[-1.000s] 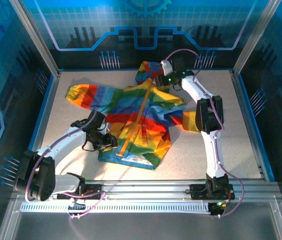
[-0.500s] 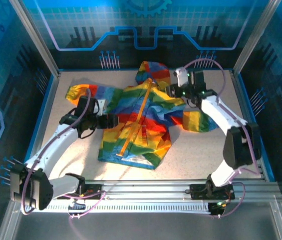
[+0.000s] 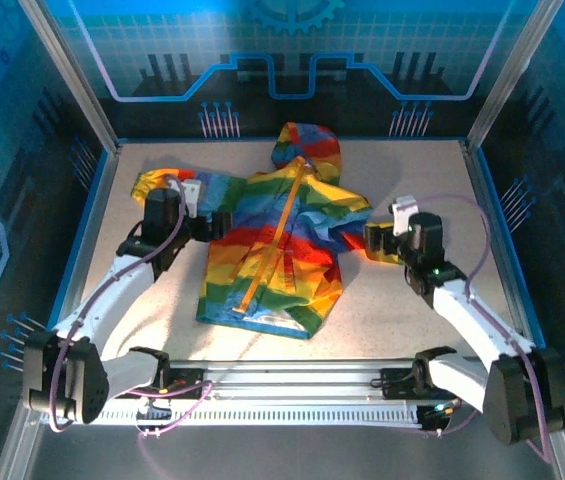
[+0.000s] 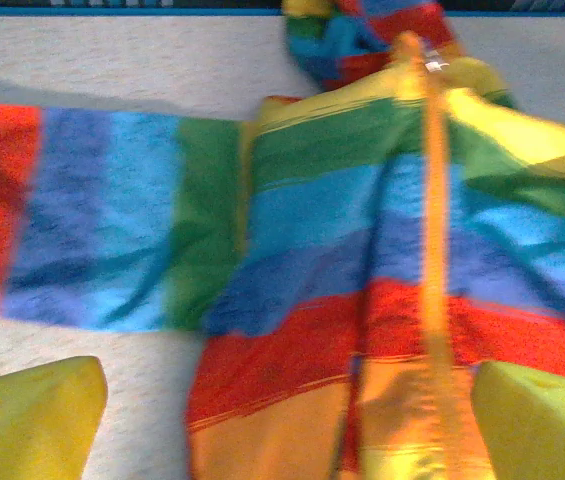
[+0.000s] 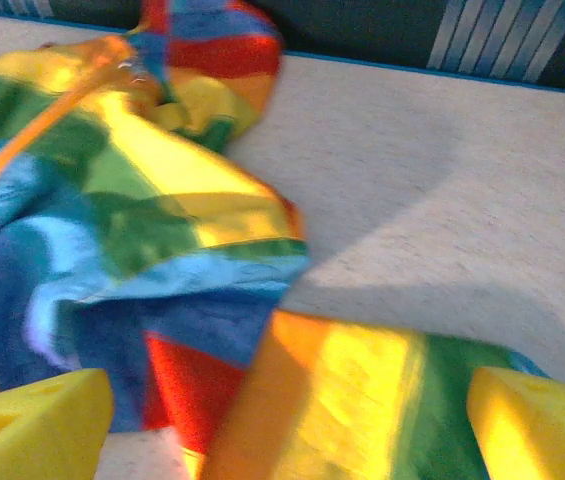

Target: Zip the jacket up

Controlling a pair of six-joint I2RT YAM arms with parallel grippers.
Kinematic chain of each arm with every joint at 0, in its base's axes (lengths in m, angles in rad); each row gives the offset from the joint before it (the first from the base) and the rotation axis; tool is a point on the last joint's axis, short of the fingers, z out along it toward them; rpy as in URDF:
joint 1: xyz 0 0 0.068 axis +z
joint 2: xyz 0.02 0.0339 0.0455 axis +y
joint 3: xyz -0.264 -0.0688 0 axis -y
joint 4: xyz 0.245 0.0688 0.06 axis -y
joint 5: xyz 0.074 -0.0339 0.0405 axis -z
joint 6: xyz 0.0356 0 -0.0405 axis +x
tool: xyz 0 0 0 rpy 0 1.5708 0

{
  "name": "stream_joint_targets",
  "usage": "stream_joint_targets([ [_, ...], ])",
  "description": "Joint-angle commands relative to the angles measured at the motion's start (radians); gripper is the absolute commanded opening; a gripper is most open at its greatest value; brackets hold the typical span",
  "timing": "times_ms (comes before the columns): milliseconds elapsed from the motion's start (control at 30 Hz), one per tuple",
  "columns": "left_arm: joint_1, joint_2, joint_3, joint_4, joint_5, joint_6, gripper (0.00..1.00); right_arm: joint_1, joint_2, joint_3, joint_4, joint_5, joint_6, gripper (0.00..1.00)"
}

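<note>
The jacket (image 3: 282,240) lies flat on the speckled, grainy tabletop (image 3: 412,310), toward its far side, hood (image 3: 307,145) pointing away from the arm bases. Its fabric is thin and glossy, banded in horizontal rainbow stripes, with soft creases catching the light.

Left of the jacket, the left gripper (image 3: 214,222) hovers over the junction of the outstretched sleeve (image 3: 167,187) and the body. Its jaws stand wide apart and hold nothing. In the left wrist view the blunt, wedge-shaped yellow fingertips (image 4: 32,420) frame the red and orange stripes below.

That sleeve runs straight out from the jacket as a flat, striped tube. Down the middle of the jacket an orange zipper (image 3: 274,245) forms a narrow, straight band from hem to collar. A small shiny metal piece (image 4: 434,66) sits at its top, just under the crumpled hood. At the hem a sliver of pale lining (image 3: 262,320) peeks out.

On the jacket's right, the other sleeve (image 3: 394,250) is folded and rumpled. The right gripper (image 3: 377,238) hangs just over it, jaws spread wide and empty, with matte yellow pads (image 5: 32,420) at either side of the wrinkled cloth.
</note>
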Motion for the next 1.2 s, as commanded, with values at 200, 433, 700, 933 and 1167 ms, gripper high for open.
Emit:
stream_joint_targets([
  [200, 0.107, -0.145, -0.349, 0.434, -0.193, -0.038, 0.99, -0.107, -0.017, -0.282, 0.493, 0.140, 0.062, 1.00],
  [433, 0.114, -0.070, -0.527, 0.812, -0.257, -0.028, 0.99, -0.122, 0.173, -0.349, 0.833, 0.075, 0.047, 1.00],
  [700, 0.138, 0.163, -0.522, 1.064, -0.236, -0.026, 0.99, -0.143, 0.464, -0.364, 1.184, 0.034, 0.033, 1.00],
  [933, 0.162, 0.370, -0.478, 1.188, -0.185, -0.026, 0.99, -0.154, 0.528, -0.312, 1.141, 0.015, 0.038, 1.00],
  [1167, 0.159, 0.381, -0.389, 1.038, -0.104, 0.010, 1.00, -0.092, 0.513, -0.122, 0.774, 0.030, -0.035, 1.00],
])
